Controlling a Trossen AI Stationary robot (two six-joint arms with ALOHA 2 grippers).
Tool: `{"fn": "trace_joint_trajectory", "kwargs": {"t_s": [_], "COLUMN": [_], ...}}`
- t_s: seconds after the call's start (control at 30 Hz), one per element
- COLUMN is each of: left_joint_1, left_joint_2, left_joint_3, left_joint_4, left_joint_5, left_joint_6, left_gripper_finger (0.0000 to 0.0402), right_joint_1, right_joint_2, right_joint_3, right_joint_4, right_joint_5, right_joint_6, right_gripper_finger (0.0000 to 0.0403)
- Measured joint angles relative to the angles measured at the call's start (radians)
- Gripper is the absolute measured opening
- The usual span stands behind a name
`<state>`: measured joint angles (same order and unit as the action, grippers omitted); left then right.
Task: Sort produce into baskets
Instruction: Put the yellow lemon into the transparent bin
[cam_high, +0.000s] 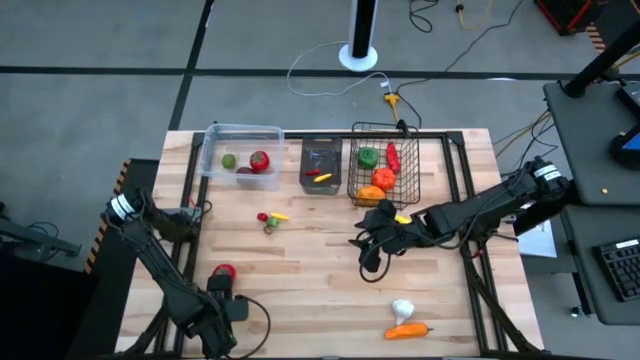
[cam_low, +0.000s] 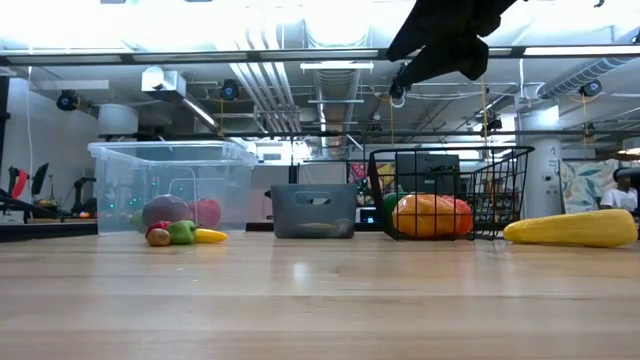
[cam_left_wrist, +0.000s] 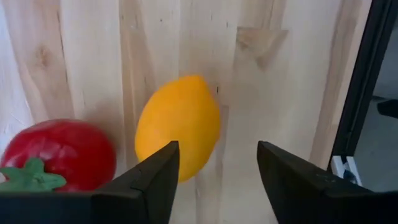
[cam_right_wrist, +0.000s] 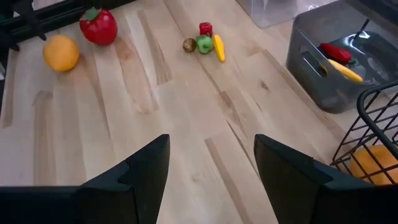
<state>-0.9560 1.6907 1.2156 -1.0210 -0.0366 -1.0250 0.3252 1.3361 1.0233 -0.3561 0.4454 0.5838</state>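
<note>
Produce partly sorted: tub (cam_high: 213, 150) at 11 o'clock holds a green piece and a tomato, bin (cam_high: 321, 152) at 12 holds 2 small pieces, wire basket (cam_high: 383, 135) at 1 holds about 4; a small cluster (cam_high: 270, 217) lies loose near centre, and garlic (cam_high: 403, 308) and carrot (cam_high: 407, 330) lie at 5. Left gripper (cam_left_wrist: 214, 168), at 7 o'clock, is open and empty, jaws above the lemon (cam_left_wrist: 178, 124) beside a second tomato (cam_left_wrist: 59, 154), likely lining up for a grasp. Right gripper (cam_right_wrist: 211, 165) hangs open and empty just below the wire basket, raised off the table, probably between picks.
</note>
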Motion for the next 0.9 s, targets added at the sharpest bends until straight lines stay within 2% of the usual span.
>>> {"fn": "trace_joint_trajectory", "kwargs": {"t_s": [0.23, 0.37, 0.9], "left_joint_1": [-0.017, -0.026, -0.030], "left_joint_2": [0.001, 0.019, 0.135], "left_joint_3": [0.000, 0.000, 0.000], "left_joint_4": [-0.050, -0.065, -0.051], "left_joint_5": [-0.060, -0.078, -0.094], "left_joint_6": [-0.004, 0.012, 0.048], "left_gripper_finger": [0.0258, 0.0279, 0.0284], "right_joint_1": [0.000, 0.000, 0.000], "right_joint_2": [0.000, 0.000, 0.001], "right_joint_3": [0.000, 0.000, 0.000], "right_joint_4": [0.001, 0.002, 0.002], "right_joint_5": [0.000, 0.000, 0.000], "right_joint_6": [0.000, 0.000, -0.004], "right_gripper_finger": [0.0224, 0.0224, 0.0224]}}
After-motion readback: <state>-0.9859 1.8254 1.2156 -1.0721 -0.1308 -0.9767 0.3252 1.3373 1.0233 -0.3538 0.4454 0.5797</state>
